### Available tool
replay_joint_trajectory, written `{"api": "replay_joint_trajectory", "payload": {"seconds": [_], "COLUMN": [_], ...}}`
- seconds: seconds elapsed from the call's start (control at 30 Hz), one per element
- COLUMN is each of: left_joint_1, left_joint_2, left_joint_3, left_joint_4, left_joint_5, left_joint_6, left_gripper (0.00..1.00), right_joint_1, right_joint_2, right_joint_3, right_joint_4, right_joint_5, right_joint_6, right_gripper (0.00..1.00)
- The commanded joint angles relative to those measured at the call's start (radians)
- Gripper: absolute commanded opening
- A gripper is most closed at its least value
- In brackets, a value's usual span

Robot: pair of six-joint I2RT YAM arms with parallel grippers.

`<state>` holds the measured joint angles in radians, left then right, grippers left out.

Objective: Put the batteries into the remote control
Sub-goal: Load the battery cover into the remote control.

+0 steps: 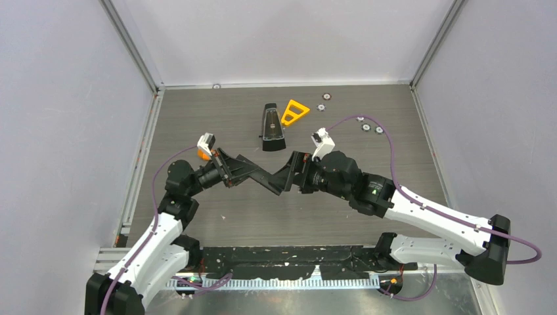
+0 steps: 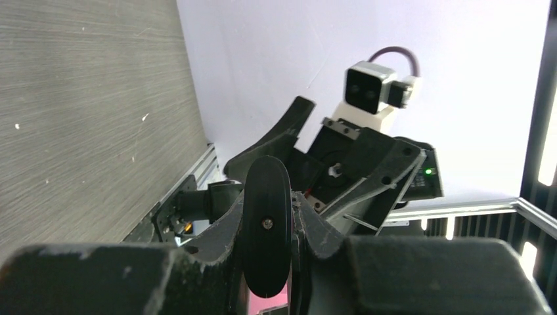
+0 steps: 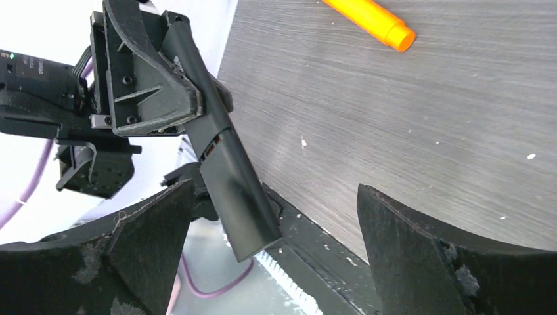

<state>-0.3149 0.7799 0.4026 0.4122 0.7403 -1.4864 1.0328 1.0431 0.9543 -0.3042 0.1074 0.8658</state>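
My left gripper (image 1: pixel 244 172) is shut on the remote control (image 1: pixel 266 181), a slim black bar held above the table and slanting toward the right arm. The left wrist view looks along the remote control (image 2: pixel 266 197), clamped between the left gripper's (image 2: pixel 272 220) fingers. My right gripper (image 1: pixel 289 177) is open around the bar's free end. In the right wrist view the remote control (image 3: pixel 226 184) hangs between the wide-apart fingers of the right gripper (image 3: pixel 276 262), nearer the left finger (image 3: pixel 148 252) and touching neither. The batteries are out of view.
A tapered black case (image 1: pixel 270 128) and a yellow triangle (image 1: pixel 294 111) lie at the back middle of the table. Small silver discs (image 1: pixel 326 97) are scattered at the back right. An orange bar (image 3: pixel 368 16) shows on the table in the right wrist view.
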Motion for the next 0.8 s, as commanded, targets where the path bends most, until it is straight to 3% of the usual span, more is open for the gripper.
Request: {"api": "replay_joint_trajectory", "payload": {"seconds": [0.0,0.27,0.43,0.77], "left_joint_1": [0.0,-0.001,-0.001,-0.001], "left_joint_2": [-0.047,-0.079,-0.102,-0.166], "left_joint_3": [0.004,0.001,-0.021,-0.078], "left_joint_4": [0.082,0.106,0.15,0.188], "left_joint_5": [-0.041,-0.069,-0.089,-0.172], "left_joint_6": [-0.076,-0.113,-0.181,-0.373], "left_gripper": [0.0,0.0,0.0,0.0], "right_joint_1": [0.004,0.002,0.002,0.004], "right_joint_2": [-0.037,0.027,0.042,0.087], "right_joint_3": [-0.055,-0.103,-0.127,-0.153], "right_joint_4": [0.19,0.317,0.383,0.457], "right_joint_5": [-0.026,-0.07,-0.085,-0.093], "right_joint_6": [0.166,0.229,0.265,0.302], "right_gripper": [0.97,0.8,0.65,0.47]}}
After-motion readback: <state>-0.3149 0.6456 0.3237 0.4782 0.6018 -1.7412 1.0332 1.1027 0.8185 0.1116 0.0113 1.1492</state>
